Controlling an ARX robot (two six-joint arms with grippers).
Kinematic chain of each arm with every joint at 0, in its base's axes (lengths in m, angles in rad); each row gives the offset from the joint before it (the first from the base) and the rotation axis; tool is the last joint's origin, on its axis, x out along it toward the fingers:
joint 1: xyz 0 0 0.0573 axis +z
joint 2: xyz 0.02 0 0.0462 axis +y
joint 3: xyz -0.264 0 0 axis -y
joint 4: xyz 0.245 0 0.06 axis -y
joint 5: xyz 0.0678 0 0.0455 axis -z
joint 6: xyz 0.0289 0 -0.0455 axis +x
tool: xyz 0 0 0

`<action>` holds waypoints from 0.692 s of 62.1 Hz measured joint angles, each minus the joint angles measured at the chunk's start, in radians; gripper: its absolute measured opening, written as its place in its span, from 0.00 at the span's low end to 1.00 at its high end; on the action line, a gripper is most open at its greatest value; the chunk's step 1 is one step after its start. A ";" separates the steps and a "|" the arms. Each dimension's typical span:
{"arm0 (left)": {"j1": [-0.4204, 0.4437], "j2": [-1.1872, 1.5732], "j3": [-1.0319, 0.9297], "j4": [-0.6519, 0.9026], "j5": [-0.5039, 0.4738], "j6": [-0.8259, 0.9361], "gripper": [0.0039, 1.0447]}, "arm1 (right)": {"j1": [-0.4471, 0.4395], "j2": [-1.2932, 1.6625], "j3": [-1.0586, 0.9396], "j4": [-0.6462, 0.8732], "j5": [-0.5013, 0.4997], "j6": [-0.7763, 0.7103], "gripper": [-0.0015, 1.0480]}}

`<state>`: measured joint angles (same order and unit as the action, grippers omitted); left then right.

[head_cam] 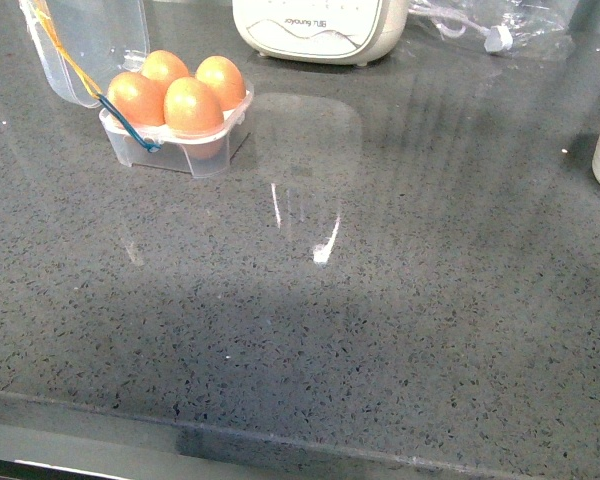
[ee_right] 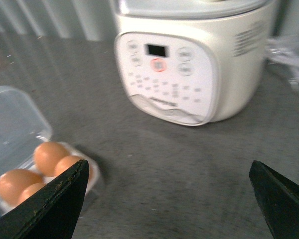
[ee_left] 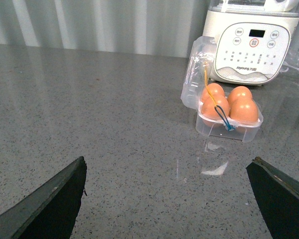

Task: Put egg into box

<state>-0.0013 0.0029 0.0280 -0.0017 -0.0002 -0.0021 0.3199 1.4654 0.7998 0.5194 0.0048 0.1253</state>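
Up at the front view's upper left, your box (head_cam: 208, 156) holds four eggs (head_cam: 193, 105), lid (head_cam: 92, 40) open, while your left gripper (ee_left: 169, 160) and right gripper (ee_right: 169, 163) both gape empty, the right one seemingly nearer it.

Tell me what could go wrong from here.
1. The lid stands open, and four eggs sit proud of the box. Swinging the lid shut roughly might crack one.
2. The blue band hangs over the box's front and could snag a tool.
3. The right tool, open, hovers close to the eggs. A careless move might shove the box.
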 joint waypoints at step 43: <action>0.000 0.000 0.000 0.000 0.000 0.000 0.94 | -0.214 -0.827 -0.393 -0.288 0.098 -0.169 0.59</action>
<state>-0.0013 0.0029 0.0280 -0.0017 -0.0002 -0.0021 0.1062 0.6380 0.4065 0.2310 0.1028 -0.0433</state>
